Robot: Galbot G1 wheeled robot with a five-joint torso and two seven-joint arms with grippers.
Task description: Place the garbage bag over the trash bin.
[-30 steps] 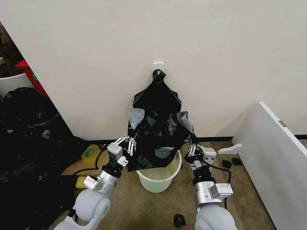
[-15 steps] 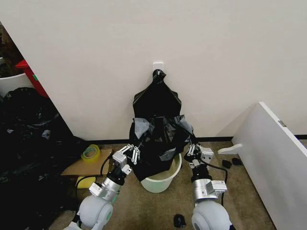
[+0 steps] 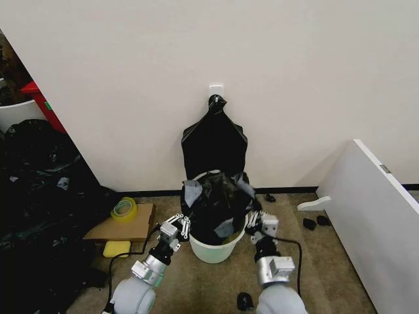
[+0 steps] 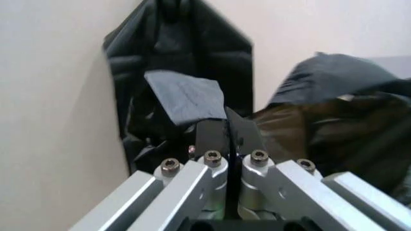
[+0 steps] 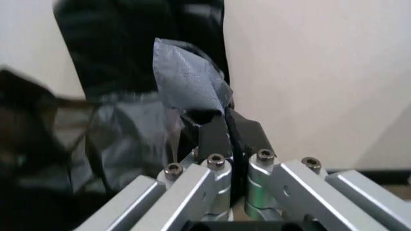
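Head view: garbage bag [image 3: 218, 204] bunched over the open top of the trash bin [image 3: 213, 249], on the floor near the wall. Left gripper [image 3: 184, 223] clamped on the bag's left edge, fingers [image 4: 212, 136] pressed together on plastic. Right gripper [image 3: 252, 226] likewise pinching the right edge, fingers [image 5: 214, 137] closed

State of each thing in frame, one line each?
garbage bag: opened, bunched over the bin's mouth, pinched at both sides.
trash bin: upright on the floor, mostly covered.
left gripper: shut on the bag edge.
right gripper: shut on the bag edge.
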